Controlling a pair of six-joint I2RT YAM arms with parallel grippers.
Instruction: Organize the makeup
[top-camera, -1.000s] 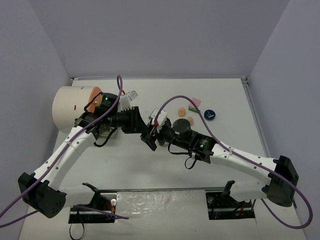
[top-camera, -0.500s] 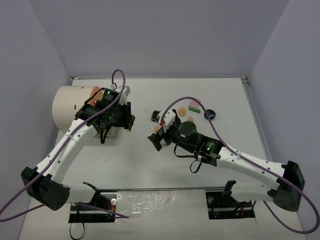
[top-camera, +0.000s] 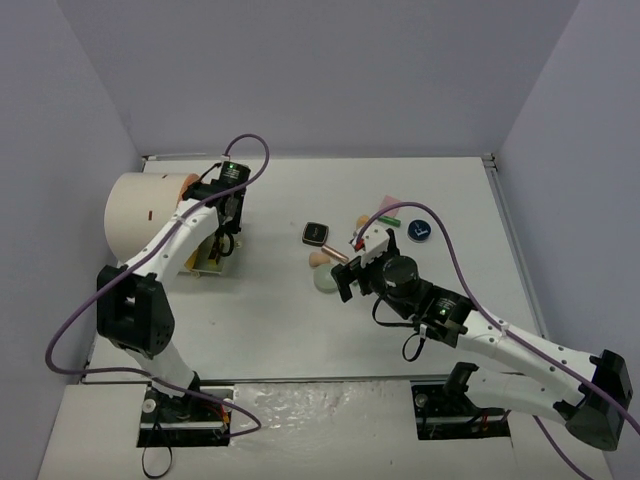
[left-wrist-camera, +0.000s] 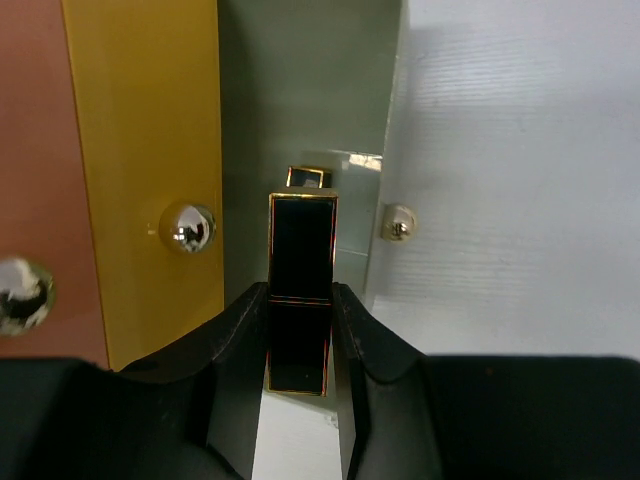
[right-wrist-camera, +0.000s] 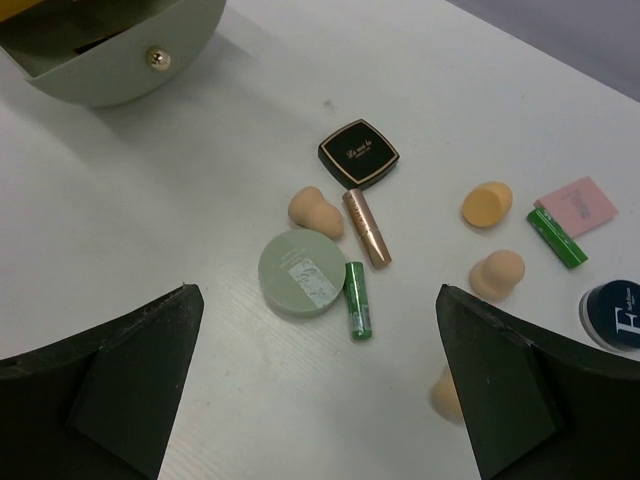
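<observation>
The left gripper (left-wrist-camera: 300, 305) is clamping a black-and-gold lipstick (left-wrist-camera: 302, 240) across its lower half and is holding it over the open grey-green drawer (left-wrist-camera: 300, 80) of the cream cylinder (top-camera: 140, 215). The case is looking rigid, light and glossy. Its flat sides are probably giving the pads a square seat, though the lacquer may be slippery, so a hold low on the body seems safer than one on the cap.

Under the lipstick the drawer is showing another dark, gold-edged item. It is showing as a small shape (left-wrist-camera: 308, 177) at the back; the view is too poor to tell what it is. The yellow drawer (left-wrist-camera: 145, 150) beside it is showing only its knobbed face, with its contents hidden.

The right gripper (top-camera: 347, 277) is hanging with fingers spread wide, grasping nothing, above the loose makeup on the table (right-wrist-camera: 150, 220). A pale green disc (right-wrist-camera: 302, 274) is lying just beside a green tube (right-wrist-camera: 359, 299). A rose-gold lipstick (right-wrist-camera: 367, 227), a peach sponge (right-wrist-camera: 315, 212) and a black square compact (right-wrist-camera: 358, 153) are sitting close above them. Farther right are an orange sponge (right-wrist-camera: 487, 203), a pink square pad (right-wrist-camera: 575, 205) and a dark round compact (right-wrist-camera: 612, 315). The sponges should squash under pressure. The flat pieces are likely needing a pinch across their rims.
</observation>
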